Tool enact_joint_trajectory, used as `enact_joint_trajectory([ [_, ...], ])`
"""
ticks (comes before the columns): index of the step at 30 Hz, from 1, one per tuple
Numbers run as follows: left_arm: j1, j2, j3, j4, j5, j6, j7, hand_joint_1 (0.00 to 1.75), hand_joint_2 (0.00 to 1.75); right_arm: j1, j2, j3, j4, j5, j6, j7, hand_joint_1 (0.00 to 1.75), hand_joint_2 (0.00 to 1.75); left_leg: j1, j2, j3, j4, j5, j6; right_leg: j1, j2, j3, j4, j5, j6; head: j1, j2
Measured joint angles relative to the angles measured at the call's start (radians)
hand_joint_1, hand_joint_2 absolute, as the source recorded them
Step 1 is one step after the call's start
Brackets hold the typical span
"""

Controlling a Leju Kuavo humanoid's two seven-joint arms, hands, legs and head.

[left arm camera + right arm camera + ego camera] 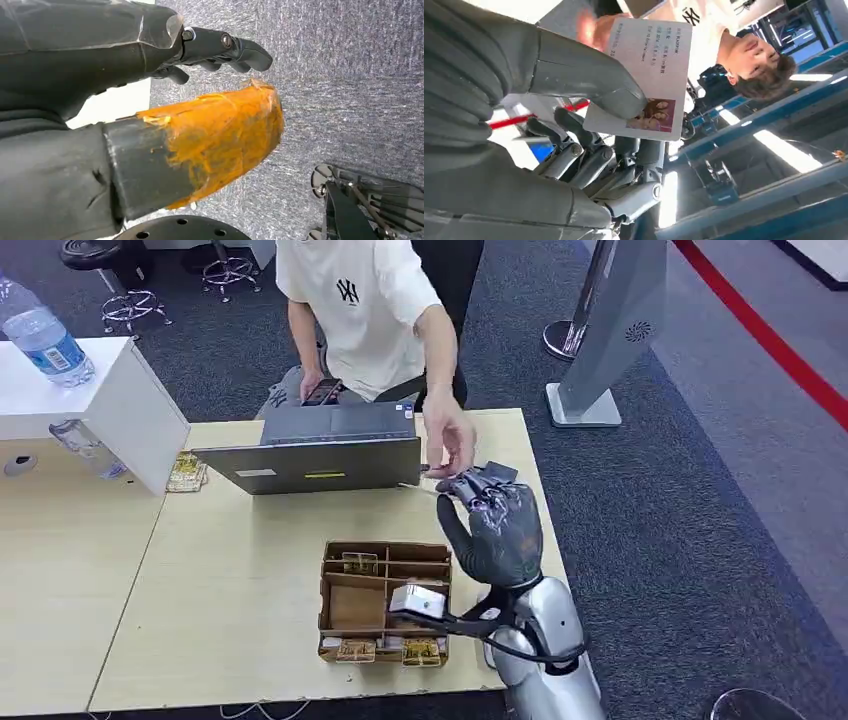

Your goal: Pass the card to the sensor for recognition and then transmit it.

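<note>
Right hand (497, 525) raised above the table's (250, 570) right edge, just right of the cardboard tray (385, 602); thumb (589, 82) pressing the card (649, 75) against the darker fingers (589, 150), so clamped on the card. Card sticking out past the thumb, printed face and small photo showing in the right wrist view, far end free. In the head view the dark card reader shows behind the top of the hand. Person's hand (450, 440) reaching down just beyond the card, very near; touching or not, cannot tell.

Left hand (150, 100) hanging low over grey carpet (350, 75), thumb wrapped in orange tape (220, 135), dark fingers (225, 47) stretched out and apart from the thumb, nothing between them.

Tray near the table's front edge, divided into compartments, small gold packs in the front ones and one in the back; white right-wrist camera over the tray's right side. Open laptop (315, 450) behind the tray, lid toward the robot, near the table's far edge. Person in a white shirt (350, 300) seated behind the laptop. White box stand (110, 410) well left of the tray, water bottle (45, 340) on top.

Bare tabletop left of the tray. Right of the tray, table edge close, then open carpet out to a grey kiosk (610, 330) and a red barrier belt (770, 340).
</note>
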Motion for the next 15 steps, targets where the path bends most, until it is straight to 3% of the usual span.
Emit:
enact_joint_trajectory([
  [8,0.000,-0.001,0.024,0.000,0.001,0.003,-0.010,0.00,0.00,0.009,-0.028,0.096,0.038,-0.359,0.016,0.118,1.75,1.75,0.000,0.000,0.000,0.000,0.000,0.000,0.000,0.000,0.000,0.000,0.000,0.000,0.000,0.000],
  [10,0.000,-0.002,0.031,0.000,0.002,0.003,-0.015,0.00,0.00,0.013,-0.045,0.125,0.035,-0.459,0.055,0.136,1.75,1.75,0.000,0.000,0.000,0.000,0.000,0.000,0.000,0.000,0.000,0.000,0.000,0.000,0.000,0.000],
  [15,0.001,-0.002,0.053,0.000,0.019,0.007,-0.029,0.00,0.00,0.045,-0.095,0.150,-0.007,-0.813,0.261,0.127,1.75,1.75,0.000,0.000,0.000,0.000,0.000,0.000,0.000,0.000,0.000,0.000,0.000,0.000,0.000,0.000],
])
